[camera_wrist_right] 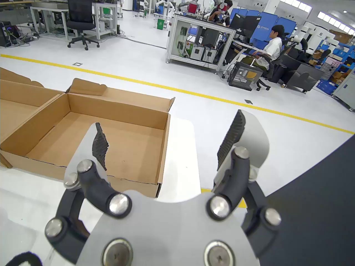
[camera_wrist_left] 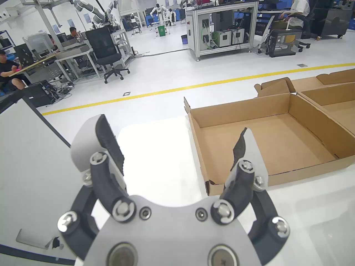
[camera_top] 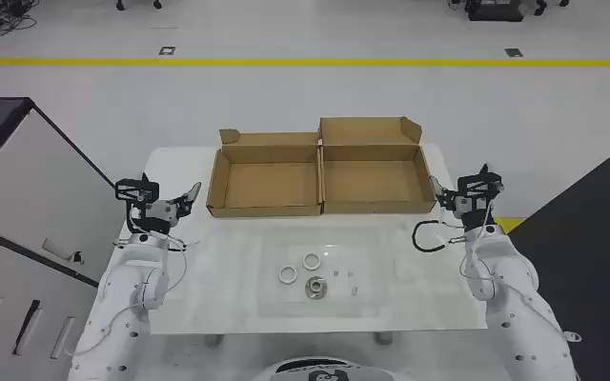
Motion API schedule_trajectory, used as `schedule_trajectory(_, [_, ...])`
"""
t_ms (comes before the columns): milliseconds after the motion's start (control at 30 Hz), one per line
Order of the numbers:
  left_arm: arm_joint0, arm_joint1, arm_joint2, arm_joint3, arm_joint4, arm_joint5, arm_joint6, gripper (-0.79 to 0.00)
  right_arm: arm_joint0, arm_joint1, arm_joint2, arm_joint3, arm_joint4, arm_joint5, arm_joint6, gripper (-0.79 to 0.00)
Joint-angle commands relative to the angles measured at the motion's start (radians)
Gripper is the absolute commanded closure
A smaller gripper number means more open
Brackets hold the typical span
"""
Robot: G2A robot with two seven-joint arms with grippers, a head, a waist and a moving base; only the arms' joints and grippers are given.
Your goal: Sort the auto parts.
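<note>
Grey workshop flooring with a yellow line (camera_top: 305, 62) is stretching past the 12 o'clock side of the white table (camera_top: 219, 295). Two flat, open-topped brown boxes are sitting side by side and touching along the table's 12 o'clock edge, rear flaps standing up. The left cardboard box (camera_top: 265, 186) is showing plain brown floor inside. The right cardboard box (camera_top: 376, 179), sitting slightly farther toward 12 o'clock, is showing the same.

The auto parts are lying loose in a clear, shallow tray on the table toward 6 o'clock from the boxes, well apart from them. One white plastic ring (camera_top: 287, 275) is lying at 9 o'clock of the cluster, and a second white ring (camera_top: 312, 260) is lying near it toward 1 o'clock. A round grey metal part (camera_top: 315, 287) is resting at 6 o'clock of the cluster, near both rings. A few tiny metal bits (camera_top: 351, 282) are lying at 3 o'clock; their kind is too small to tell.

The left gripper (camera_wrist_left: 174, 128) is hovering at the table's 9 o'clock edge, near the left box's corner, its black-padded fingers spreading wide around air. The right gripper (camera_wrist_right: 169, 123) is hovering at the 3 o'clock edge beside the right box's corner, its fingers likewise standing wide apart around air.
</note>
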Motion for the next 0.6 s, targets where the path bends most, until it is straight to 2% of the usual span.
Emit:
schedule_trajectory(0, [0.000, 0.000, 0.000, 0.000, 0.000, 0.000, 0.000, -0.784, 0.000, 0.000, 0.000, 0.000, 0.000, 0.000, 0.000, -0.784])
schedule_trajectory(233, [0.000, 0.000, 0.000, 0.000, 0.000, 0.000, 0.000, -0.785, 0.003, 0.000, 0.004, -0.011, 0.005, -0.003, -0.005, -0.785])
schedule_trajectory(300, [0.000, 0.000, 0.000, 0.000, 0.000, 0.000, 0.000, -0.785, -0.001, 0.002, 0.013, -0.038, -0.015, -0.032, -0.008, -0.785])
schedule_trajectory(400, [0.000, 0.000, 0.000, 0.000, 0.000, 0.000, 0.000, -0.785, -0.011, 0.009, 0.047, -0.102, -0.020, -0.106, 0.030, -0.785])
schedule_trajectory(567, [0.000, 0.000, 0.000, 0.000, 0.000, 0.000, 0.000, -0.785, -0.025, 0.026, 0.119, -0.221, -0.006, -0.316, 0.173, -0.785])
